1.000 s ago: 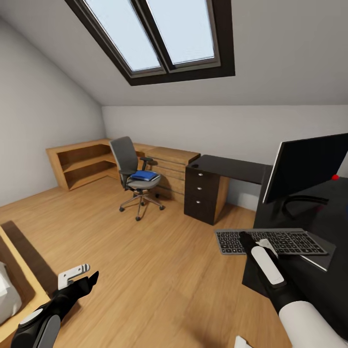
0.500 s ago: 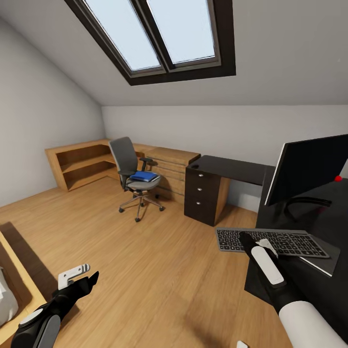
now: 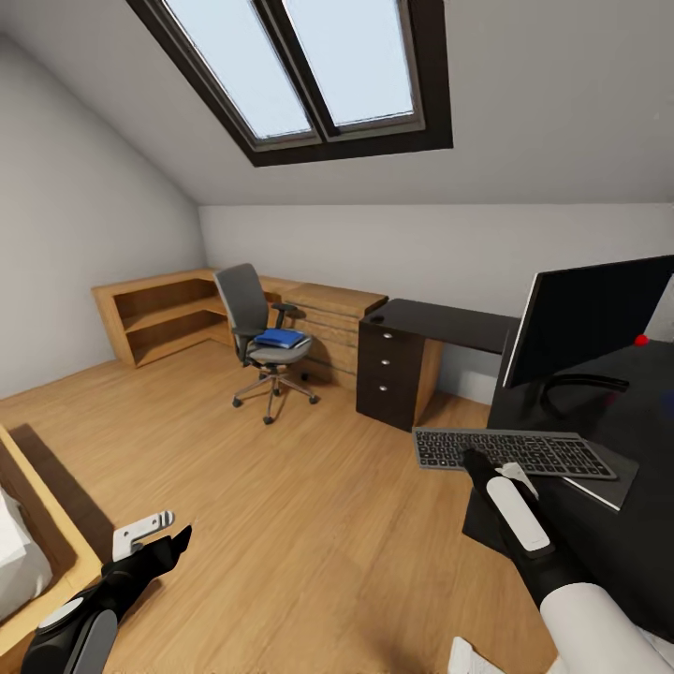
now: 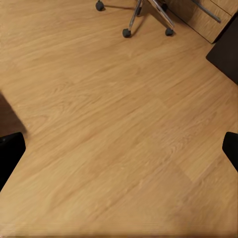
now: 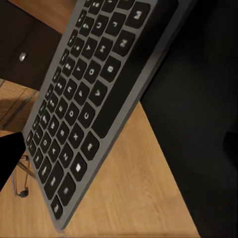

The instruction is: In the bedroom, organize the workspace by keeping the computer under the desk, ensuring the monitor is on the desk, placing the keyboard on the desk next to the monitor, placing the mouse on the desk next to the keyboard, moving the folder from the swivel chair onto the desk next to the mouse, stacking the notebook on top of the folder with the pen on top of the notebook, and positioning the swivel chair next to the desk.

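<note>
We hold our right claw [image 3: 479,465] spread just short of the keyboard [image 3: 510,450], which juts off the desk [image 3: 646,534] edge, likely needing a push toward the monitor [image 3: 585,318]. Our left claw [image 3: 154,534], also spread, hangs idle over the floor [image 4: 114,129].

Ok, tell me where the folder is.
Head view, left of centre: the blue folder lies on the swivel chair's seat, in front of the wooden cabinets.

Left arm low and extended forward; left gripper [image 3: 154,532] with fingers spread, nothing between them; right arm reaches forward, wrist straight; right gripper [image 3: 487,466] jaw state not discernible.
</note>
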Tool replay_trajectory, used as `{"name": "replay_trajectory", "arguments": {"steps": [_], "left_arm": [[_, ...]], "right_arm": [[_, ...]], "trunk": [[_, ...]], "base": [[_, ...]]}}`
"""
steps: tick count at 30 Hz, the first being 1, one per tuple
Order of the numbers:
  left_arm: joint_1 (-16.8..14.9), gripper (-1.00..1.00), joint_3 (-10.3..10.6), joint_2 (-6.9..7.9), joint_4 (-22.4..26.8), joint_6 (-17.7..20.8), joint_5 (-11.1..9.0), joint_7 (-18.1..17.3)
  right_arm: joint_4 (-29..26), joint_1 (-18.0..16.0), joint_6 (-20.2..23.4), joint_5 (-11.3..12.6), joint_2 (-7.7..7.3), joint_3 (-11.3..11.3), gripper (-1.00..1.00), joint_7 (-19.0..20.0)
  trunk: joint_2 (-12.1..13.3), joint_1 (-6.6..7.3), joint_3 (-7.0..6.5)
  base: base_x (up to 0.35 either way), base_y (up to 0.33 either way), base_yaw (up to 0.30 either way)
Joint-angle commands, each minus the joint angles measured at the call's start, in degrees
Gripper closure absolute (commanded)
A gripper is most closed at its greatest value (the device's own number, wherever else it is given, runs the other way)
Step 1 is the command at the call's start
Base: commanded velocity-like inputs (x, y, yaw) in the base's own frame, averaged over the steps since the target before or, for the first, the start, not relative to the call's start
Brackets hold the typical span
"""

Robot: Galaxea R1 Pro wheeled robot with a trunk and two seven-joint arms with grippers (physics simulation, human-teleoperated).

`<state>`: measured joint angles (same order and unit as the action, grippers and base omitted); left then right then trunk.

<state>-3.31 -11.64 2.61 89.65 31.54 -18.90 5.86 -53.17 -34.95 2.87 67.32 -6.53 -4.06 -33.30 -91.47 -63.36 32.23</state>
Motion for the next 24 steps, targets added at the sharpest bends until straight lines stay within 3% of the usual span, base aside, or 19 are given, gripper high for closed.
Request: {"name": "replay_trajectory", "arguments": {"steps": [1,17,24], "left_arm": [[-0.03,-1.00,0.03,0.02,0.08,0.28,-0.61,0.47],[-0.03,-1.00,0.11,-0.05,-0.07,0.28,-0.61,0.47],[-0.03,-1.00,0.20,-0.07,-0.24,0.28,-0.61,0.47]], "right_arm": [[-0.09,-0.03,0.21,0.09,-0.06,-0.16,-1.00,-0.37],[-0.13,-0.03,0.06,0.04,-0.06,-0.16,-1.00,-0.33],[-0.74,-0.03,-4.01,-0.35,0.01,-0.91,-1.00,-0.17]], "trunk": [[-0.04,0.02,0.06],[-0.04,0.02,0.06],[-0.04,0.02,0.06]], "base": [[-0.100,0.000,0.000],[-0.069,0.000,0.000],[-0.209,-0.024,0.000]]}}
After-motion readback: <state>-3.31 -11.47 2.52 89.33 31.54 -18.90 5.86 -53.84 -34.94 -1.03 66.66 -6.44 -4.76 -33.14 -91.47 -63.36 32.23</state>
